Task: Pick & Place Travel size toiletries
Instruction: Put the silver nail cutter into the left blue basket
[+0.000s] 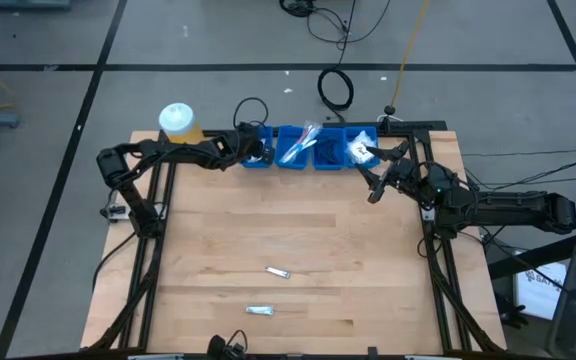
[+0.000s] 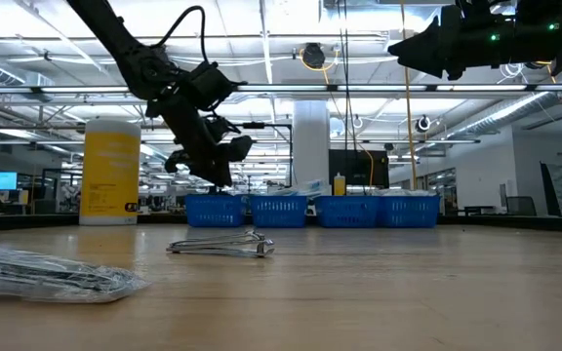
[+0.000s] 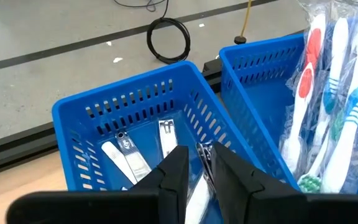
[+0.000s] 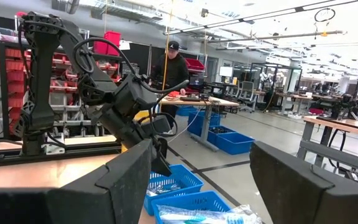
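Note:
My left gripper (image 1: 255,152) reaches slanting down into the leftmost blue bin (image 3: 104,106) of the row at the table's far edge. Its fingers stand a little apart. A silver clipper in clear wrap (image 3: 204,160) shows in the narrow gap, and more wrapped clippers (image 3: 124,158) lie on the bin's floor. Toothbrushes (image 3: 328,93) fill the bin beside it. Two small toiletry packets (image 1: 278,272) (image 1: 259,311) lie flat on the table near its front edge. My right gripper (image 4: 204,186) hangs open and empty, high over the table's far right. My left gripper has the wrapped clipper's upper end (image 3: 202,149) between its two fingers, which come slanting down from the table's left. I cannot tell whether the fingers touch it or whether it lies on the bin's floor.
A yellow jar with a white cap (image 1: 178,122) stands at the far left corner, beside the bins. White packets (image 1: 360,150) lie in the bin at the right. The wooden tabletop (image 1: 298,220) between the bins and the two packets is bare. A person stands in the room behind.

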Available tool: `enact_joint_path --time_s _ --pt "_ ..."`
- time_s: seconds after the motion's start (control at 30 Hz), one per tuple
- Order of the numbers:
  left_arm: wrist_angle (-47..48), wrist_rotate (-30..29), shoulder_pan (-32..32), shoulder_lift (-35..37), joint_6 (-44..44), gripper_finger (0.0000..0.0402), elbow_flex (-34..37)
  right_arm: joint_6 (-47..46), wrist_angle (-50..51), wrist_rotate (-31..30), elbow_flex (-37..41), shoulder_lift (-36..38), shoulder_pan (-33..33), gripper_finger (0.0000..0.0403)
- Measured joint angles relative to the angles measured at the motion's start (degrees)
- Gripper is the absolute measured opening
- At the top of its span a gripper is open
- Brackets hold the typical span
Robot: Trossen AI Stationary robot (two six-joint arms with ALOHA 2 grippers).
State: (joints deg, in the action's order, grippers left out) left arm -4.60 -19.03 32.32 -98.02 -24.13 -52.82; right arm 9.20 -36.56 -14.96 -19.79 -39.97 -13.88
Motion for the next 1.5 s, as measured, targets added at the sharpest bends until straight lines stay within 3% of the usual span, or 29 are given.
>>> enact_joint_path --time_s 0.1,0.27,0.37,0.6,0.7,0.87,1.03,1.3,1.5 --pt "0.03 4.33 -0.34 0.13 2.26 0.0067 0.00 0.00 0.00 0.00 0.00 0.00 0.01 0.0256" --pt "-0.02 29.03 -3.76 2.40 13.10 0.0067 0.00 0.06 0.00 -0.02 0.00 0.00 0.00 0.0256" --pt "0.04 35.67 -9.27 3.74 17.88 0.0067 0.00 0.45 0.00 0.00 0.00 0.00 0.01 0.0256" --pt "5.39 35.36 -28.52 4.17 39.30 0.0067 0.00 0.45 -0.02 0.00 0.00 -0.02 -0.01 0.0256" --pt "8.48 32.86 -35.99 4.12 41.58 0.0067 0.02 0.45 -0.02 -0.02 0.00 -0.01 0.00 0.0256" --pt "7.26 25.80 -44.62 4.13 37.00 0.0067 0.04 0.03 -0.02 0.00 0.00 -0.02 -0.01 0.0256" --pt "5.22 18.98 -49.44 4.13 30.74 0.0067 0.03 -0.32 -0.04 -0.01 0.00 -0.02 0.00 0.0256" --pt "-1.23 8.39 -51.98 4.13 18.86 0.0070 0.02 -0.99 -0.02 0.00 0.00 -0.02 0.00 0.0256" --pt "1.49 1.96 -52.09 4.13 15.18 0.0125 0.02 -0.93 -0.02 0.00 0.00 -0.02 0.00 0.0256"
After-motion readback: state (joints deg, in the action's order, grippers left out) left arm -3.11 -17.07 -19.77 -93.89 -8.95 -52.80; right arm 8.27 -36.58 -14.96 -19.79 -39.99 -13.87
